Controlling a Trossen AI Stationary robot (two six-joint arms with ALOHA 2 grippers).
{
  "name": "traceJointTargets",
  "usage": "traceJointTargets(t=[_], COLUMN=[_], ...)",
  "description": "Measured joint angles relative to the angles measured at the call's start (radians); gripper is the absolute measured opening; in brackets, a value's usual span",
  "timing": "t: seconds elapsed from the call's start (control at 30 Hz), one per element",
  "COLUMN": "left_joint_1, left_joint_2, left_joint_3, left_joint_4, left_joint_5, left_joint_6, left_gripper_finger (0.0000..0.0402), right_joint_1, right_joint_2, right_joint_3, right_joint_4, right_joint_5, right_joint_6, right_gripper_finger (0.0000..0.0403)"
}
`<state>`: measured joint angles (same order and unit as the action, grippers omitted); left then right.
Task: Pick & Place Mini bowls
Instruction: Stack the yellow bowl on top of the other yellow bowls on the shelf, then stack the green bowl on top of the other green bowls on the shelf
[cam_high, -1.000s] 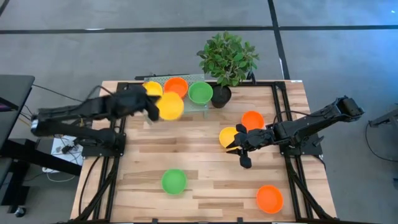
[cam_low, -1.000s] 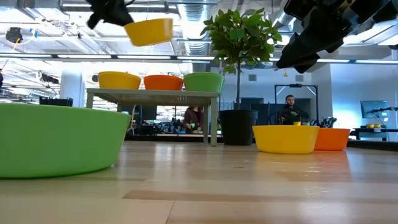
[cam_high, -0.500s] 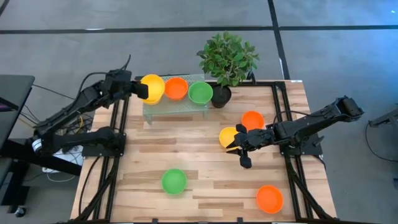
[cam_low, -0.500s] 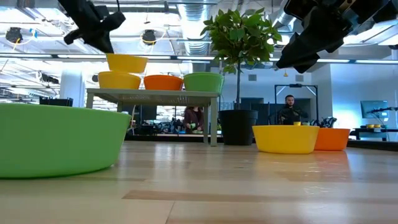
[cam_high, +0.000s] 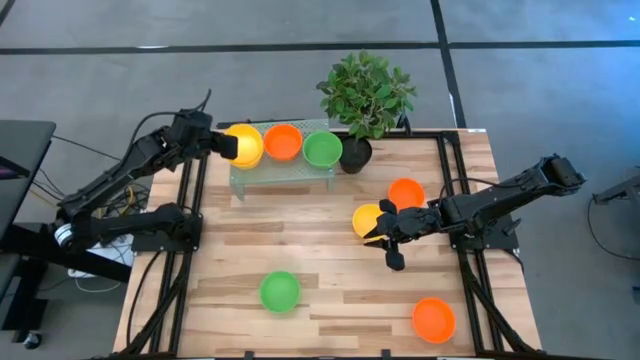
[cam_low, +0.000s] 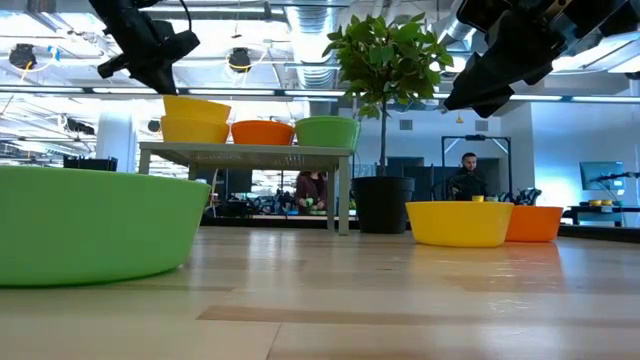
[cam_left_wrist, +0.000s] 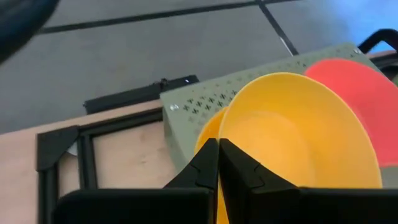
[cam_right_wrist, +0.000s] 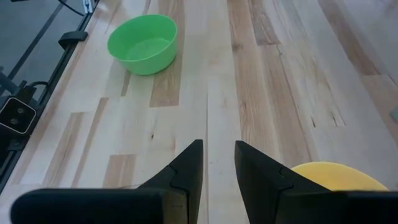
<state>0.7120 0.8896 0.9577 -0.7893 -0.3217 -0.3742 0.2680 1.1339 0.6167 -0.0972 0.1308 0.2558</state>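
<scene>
My left gripper (cam_high: 228, 146) is at the far left, shut on a yellow mini bowl (cam_low: 197, 107) that sits in a second yellow bowl (cam_low: 192, 130) at the left end of a small pale-green shelf (cam_high: 285, 168). An orange bowl (cam_high: 283, 141) and a green bowl (cam_high: 322, 149) stand beside it on the shelf. My right gripper (cam_high: 390, 250) hovers open above the table, next to a yellow bowl (cam_high: 366, 220) and an orange bowl (cam_high: 406, 192) that rest on the wood. A green bowl (cam_high: 280, 291) and another orange bowl (cam_high: 433, 318) lie nearer. My left gripper pinches the upper yellow bowl by its rim (cam_left_wrist: 219, 144) on the side facing the table's left, one finger (cam_left_wrist: 244, 169) inside the bowl and one outside. The fingers slant down from the left. The bowl sits slightly tilted in the lower yellow bowl (cam_left_wrist: 206, 135).
A leafy plant in a black pot (cam_high: 365, 98) stands at the shelf's right end on the far edge. Black frame rails (cam_high: 447, 190) run along both sides of the table. Bare wood (cam_high: 300, 225) lies between the shelf and the near bowls. People show in the room behind (cam_low: 465, 175).
My left gripper carried the yellow bowl from above the table toward the far left, to the shelf's left end. It then came down, and the bowl now sits in the yellow bowl there. The gripper has stayed shut on the rim.
</scene>
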Motion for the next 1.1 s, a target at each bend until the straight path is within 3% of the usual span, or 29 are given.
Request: traceJointTargets(t=[0.33, 0.7, 0.87, 0.97, 1.1], left_joint_1=[0.004, 0.002, -0.006, -0.042, -0.133], left_joint_2=[0.027, 0.028, 0.01, -0.017, -0.06], left_joint_3=[-0.049, -0.05, -0.031, -0.002, 0.005], left_joint_4=[-0.002, 0.041, 0.082, 0.137, 0.231], left_joint_5=[0.025, 0.024, 0.03, 0.099, 0.302], left_joint_6=[0.007, 0.038, 0.081, 0.086, 0.131], left_gripper_finger=[0.0012, 0.0083, 0.0097, 0.0098, 0.0095], right_joint_1=[0.0, -0.02, -0.022, -0.022, -0.022], right_joint_2=[0.0, 0.0, 0.0, 0.0, 0.0], right_joint_3=[0.0, 0.0, 0.0, 0.0, 0.0], right_joint_4=[0.0, 0.0, 0.0, 0.0, 0.0], right_joint_5=[0.0, 0.0, 0.0, 0.0, 0.0], right_joint_6=[0.0, -0.003, -0.003, -0.003, -0.003], right_gripper_finger=[0.0088, 0.0088, 0.0088, 0.0088, 0.0088])
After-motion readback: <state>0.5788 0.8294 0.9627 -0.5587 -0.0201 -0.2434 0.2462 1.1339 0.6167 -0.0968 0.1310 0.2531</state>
